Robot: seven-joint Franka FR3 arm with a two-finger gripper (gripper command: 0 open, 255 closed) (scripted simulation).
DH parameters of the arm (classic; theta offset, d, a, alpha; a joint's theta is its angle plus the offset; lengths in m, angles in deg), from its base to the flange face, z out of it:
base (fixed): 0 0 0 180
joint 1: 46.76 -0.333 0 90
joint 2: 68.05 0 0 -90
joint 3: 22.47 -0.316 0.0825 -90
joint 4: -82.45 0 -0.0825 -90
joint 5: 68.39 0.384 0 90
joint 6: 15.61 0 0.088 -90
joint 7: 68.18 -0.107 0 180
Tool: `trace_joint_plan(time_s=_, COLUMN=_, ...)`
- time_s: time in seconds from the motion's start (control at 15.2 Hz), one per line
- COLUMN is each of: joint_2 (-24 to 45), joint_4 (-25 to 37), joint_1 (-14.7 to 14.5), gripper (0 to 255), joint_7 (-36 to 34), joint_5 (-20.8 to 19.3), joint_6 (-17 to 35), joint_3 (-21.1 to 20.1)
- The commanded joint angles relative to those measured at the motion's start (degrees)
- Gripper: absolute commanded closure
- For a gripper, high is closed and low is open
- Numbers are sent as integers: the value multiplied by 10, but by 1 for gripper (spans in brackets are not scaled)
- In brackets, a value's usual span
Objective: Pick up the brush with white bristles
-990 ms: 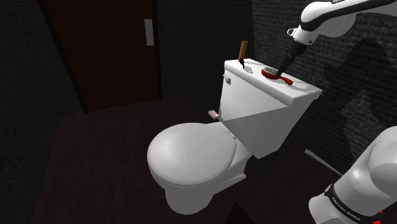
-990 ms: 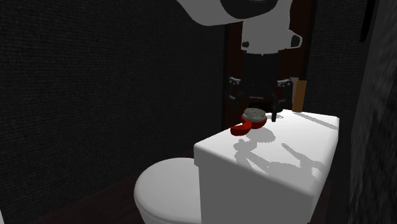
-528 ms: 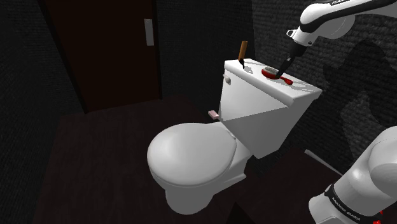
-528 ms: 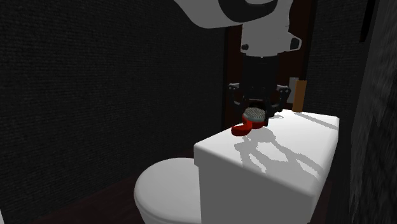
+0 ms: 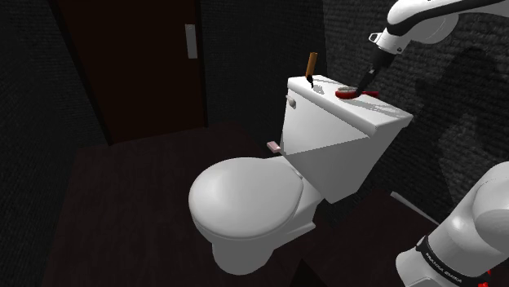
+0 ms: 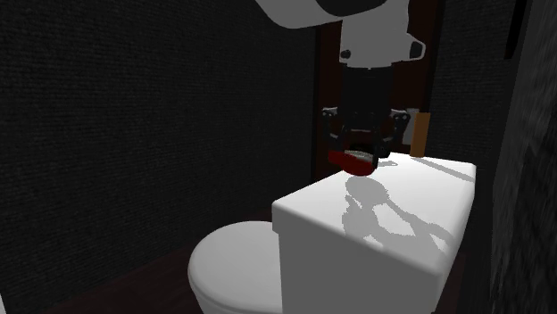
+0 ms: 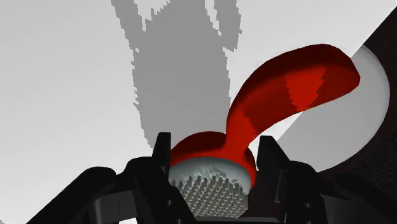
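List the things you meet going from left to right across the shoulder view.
dark door → toilet lid → upright brown handle → red brush, clasped in the gripper → white arm

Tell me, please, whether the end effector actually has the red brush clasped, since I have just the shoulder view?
Observer: Yes; the wrist view shows the end effector shut on the red brush, clasping its round head from both sides.
Operator: Is it off the tank?
Observer: In the second exterior view it hangs clear of the white tank lid, its shadow on the lid beneath.
Operator: Which way do the bristles face?
Observer: In the wrist view the pale bristles face the camera.
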Motion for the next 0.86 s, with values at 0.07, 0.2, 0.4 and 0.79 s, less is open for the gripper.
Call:
trace_joint_plan(time_s=0.07, joint_2=-5, joint_4=18, joint_1=0, gripper=255, joint_7=-5, joint_5=-3, joint_6=-22, joint_3=-3)
trace_joint_plan(time_s=0.2, joint_2=-7, joint_4=31, joint_1=0, gripper=255, joint_7=-8, joint_5=-4, joint_6=-37, joint_3=-4)
trace_joint_plan(time_s=0.4, joint_2=-9, joint_4=53, joint_1=0, gripper=255, joint_7=-12, joint_5=-6, joint_6=-60, joint_3=-6)
trace_joint_plan(time_s=0.79, joint_2=-9, joint_4=84, joint_1=-1, gripper=255, joint_7=-16, joint_5=-6, joint_6=-92, joint_3=-8)
